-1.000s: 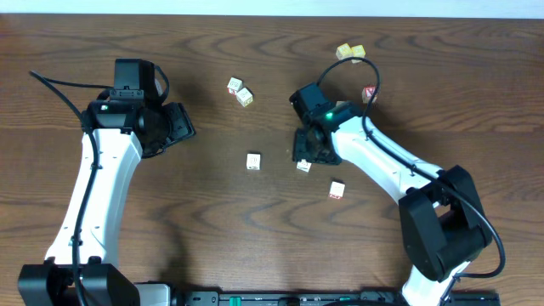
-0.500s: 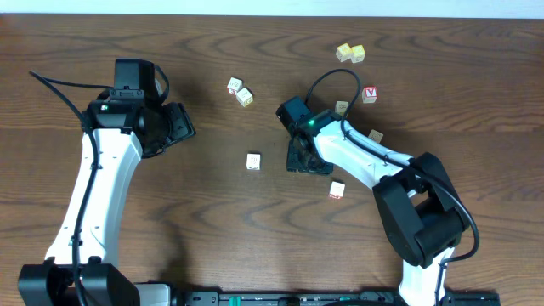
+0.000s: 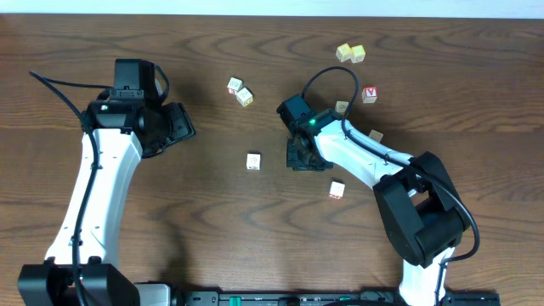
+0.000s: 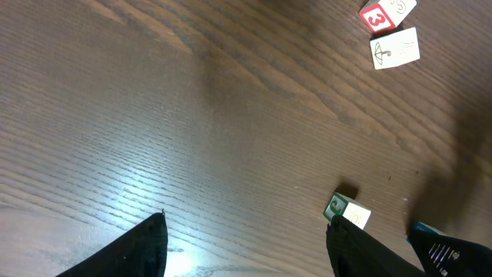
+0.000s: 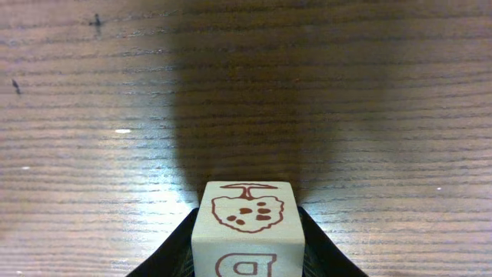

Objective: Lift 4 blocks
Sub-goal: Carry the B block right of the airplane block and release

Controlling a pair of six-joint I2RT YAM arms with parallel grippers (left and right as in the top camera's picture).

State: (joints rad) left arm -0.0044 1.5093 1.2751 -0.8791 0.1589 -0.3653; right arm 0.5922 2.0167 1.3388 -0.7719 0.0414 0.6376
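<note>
My bench (image 3: pixel 170 221) is dark wood with heavy grain. On it a white block (image 3: pixel 253 161) lies alone near the middle, an orange-sided block (image 3: pixel 337 189) nearer the front, and a third block (image 3: pixel 234 85) just beside a yellowish cube (image 3: pixel 245 97) farther back. Toward the far edge sit a yellow pair (image 3: pixel 343 52), a red cube (image 3: pixel 369 93) and, by my right arm (image 3: pixel 365 157), two pale cubes (image 3: pixel 342 107). A fourth block (image 5: pixel 246 215) is pinched in my right claw (image 5: pixel 246 250); I cannot tell whether it touches the wood.
</note>
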